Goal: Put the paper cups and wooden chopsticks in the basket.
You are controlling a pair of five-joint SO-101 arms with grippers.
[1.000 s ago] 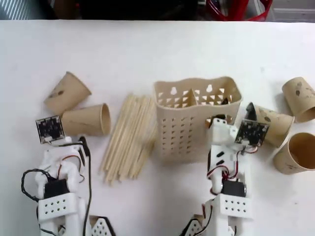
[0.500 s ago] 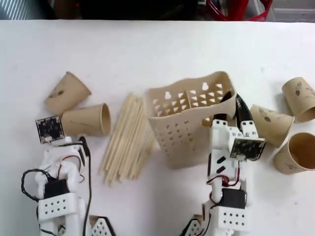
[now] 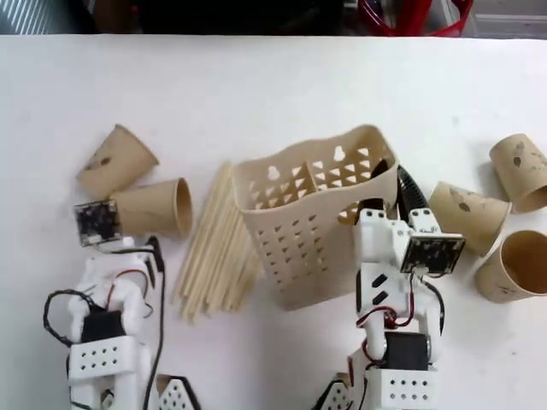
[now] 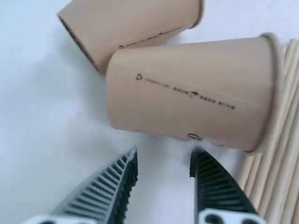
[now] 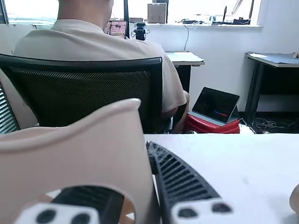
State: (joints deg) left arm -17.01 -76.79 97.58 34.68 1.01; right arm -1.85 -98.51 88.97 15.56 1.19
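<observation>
The left end effector (image 4: 163,156) hovers low over the table (image 3: 256,85) with its two fingers apart and nothing between them. Just in front of its tips lies a paper cup (image 4: 191,107) on its side, not touched. A second cup (image 4: 131,23) lies on its side beyond it, and the two appear to touch. The wooden chopsticks (image 4: 280,140) lie in a loose bundle just beside the rim of the near cup. The right end effector (image 3: 393,184) is clamped on the right wall of the basket (image 3: 299,231), one finger inside and one outside. The basket is tilted and leans toward the chopsticks, covering the edge of the bundle. Three more cups (image 3: 468,218) lie to the right of this arm, apart from the basket. Along the near cup runs a thin line of small print, which I cannot read. The left arm is folded close to the front edge of the table, while the right arm is stretched forward to the basket.
</observation>
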